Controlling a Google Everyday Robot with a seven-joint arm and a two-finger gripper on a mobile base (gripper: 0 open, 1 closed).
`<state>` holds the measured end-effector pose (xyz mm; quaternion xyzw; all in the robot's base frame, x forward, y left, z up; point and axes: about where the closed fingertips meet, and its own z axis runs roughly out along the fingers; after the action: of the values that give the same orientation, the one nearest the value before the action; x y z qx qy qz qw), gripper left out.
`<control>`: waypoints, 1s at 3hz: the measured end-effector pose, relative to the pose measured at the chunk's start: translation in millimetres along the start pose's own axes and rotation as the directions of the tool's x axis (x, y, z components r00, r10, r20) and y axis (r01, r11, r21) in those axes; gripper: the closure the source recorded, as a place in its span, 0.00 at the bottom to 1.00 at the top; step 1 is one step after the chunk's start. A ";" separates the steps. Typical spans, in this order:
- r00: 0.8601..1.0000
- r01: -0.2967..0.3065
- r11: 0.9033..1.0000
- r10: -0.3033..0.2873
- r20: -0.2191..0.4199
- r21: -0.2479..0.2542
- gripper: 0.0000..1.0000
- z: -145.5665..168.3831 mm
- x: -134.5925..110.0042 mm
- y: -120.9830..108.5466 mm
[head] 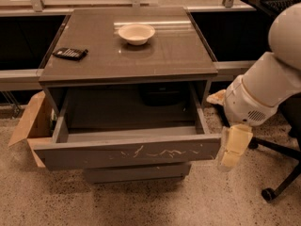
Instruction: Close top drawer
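Note:
The top drawer (127, 152) is a wide grey handleless drawer. It stands pulled far out of the grey cabinet (131, 51) and holds a black object at the back right. Its front panel carries pale squiggly scratches near the middle. My gripper (233, 147) hangs from the white arm (268, 84) at the right. It points down, just off the right end of the drawer front, at about the panel's height.
A white bowl (136, 33) and a black remote (69, 53) lie on the cabinet top. A plain lower drawer front (136, 172) shows under the open one. A cardboard box (32, 124) stands at the left. An office chair base (277, 173) is at the right.

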<state>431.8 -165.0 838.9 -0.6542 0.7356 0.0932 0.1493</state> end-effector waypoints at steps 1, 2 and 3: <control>1.000 0.003 0.999 -0.002 0.023 -0.038 0.19 40.4 12.2 3.3; 0.999 0.000 0.997 0.004 0.046 -0.082 0.50 84.1 25.0 3.7; 0.999 0.000 0.997 0.004 0.046 -0.082 0.73 84.1 25.0 3.7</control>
<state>433.9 -160.0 751.3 -0.6568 0.7281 0.1384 0.1393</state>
